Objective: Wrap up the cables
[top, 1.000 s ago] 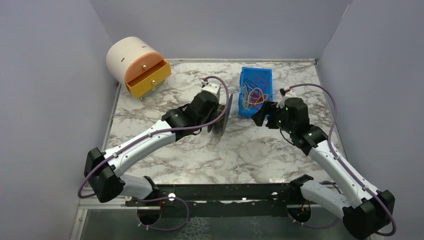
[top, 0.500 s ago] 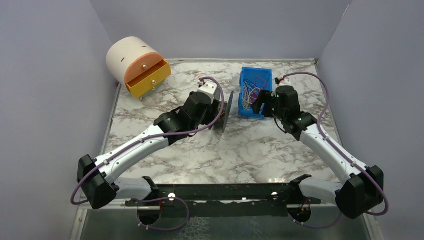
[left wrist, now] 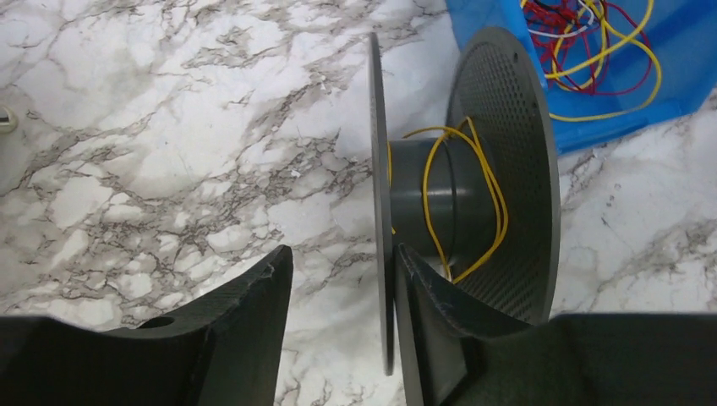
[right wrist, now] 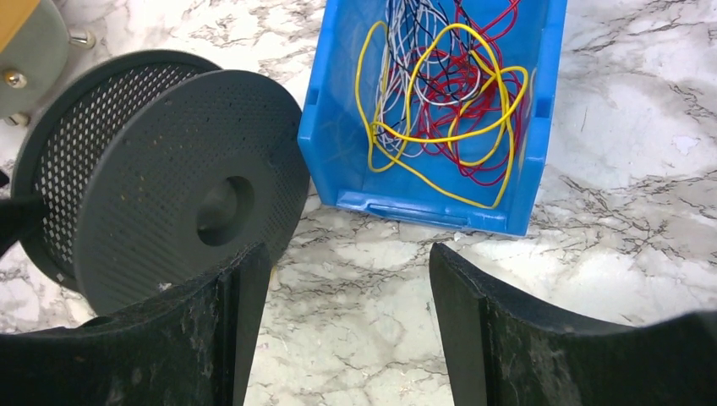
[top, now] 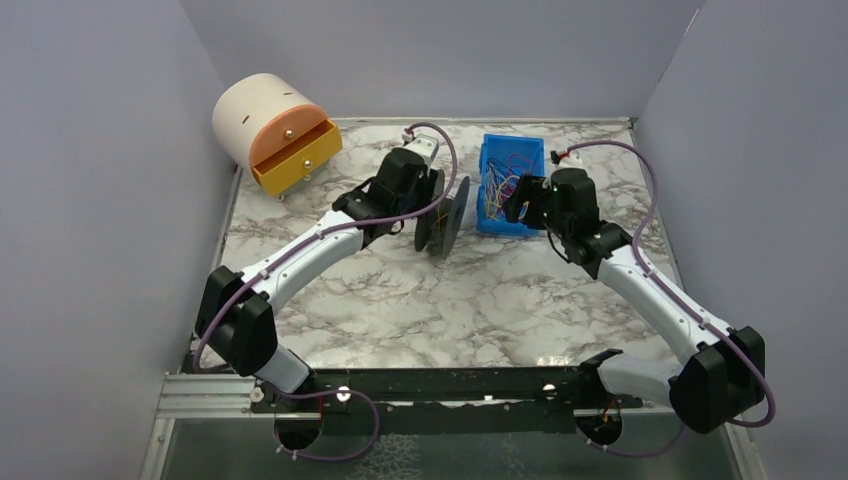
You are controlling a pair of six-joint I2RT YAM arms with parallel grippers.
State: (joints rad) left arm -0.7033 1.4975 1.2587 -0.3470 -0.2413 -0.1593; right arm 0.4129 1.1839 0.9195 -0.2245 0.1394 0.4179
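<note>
Your left claw (left wrist: 342, 279) has moved farther back over the worktop (top: 450, 310) since a second ago. The spool (left wrist: 507, 152) has gone with it, closer to the blue bin (right wrist: 406, 210). Your right claw (right wrist: 347, 254) has come up to the bin's near end.

The left claw is about half open. One round plate of the spool sits between its fingers. One finger touches that plate and the other is apart from it. The spool stands on its edge, just beside the bin.

The right claw is spread, with nothing between its fingers. It hangs over the worktop at the near end of the bin.

There is one spool with two round plates, one bin, and one drawer box (top: 270, 125) in the far left corner. The wires (right wrist: 440, 85) in the bin are yellow, red, white and dark. They are too tangled to count.

The left wrist view shows one yellow wire (left wrist: 495, 194) looped loosely round the middle of the spool. Only the right wrist view shows the hole in the spool's middle. Only the top view shows that the box's drawer is partly pulled out.
</note>
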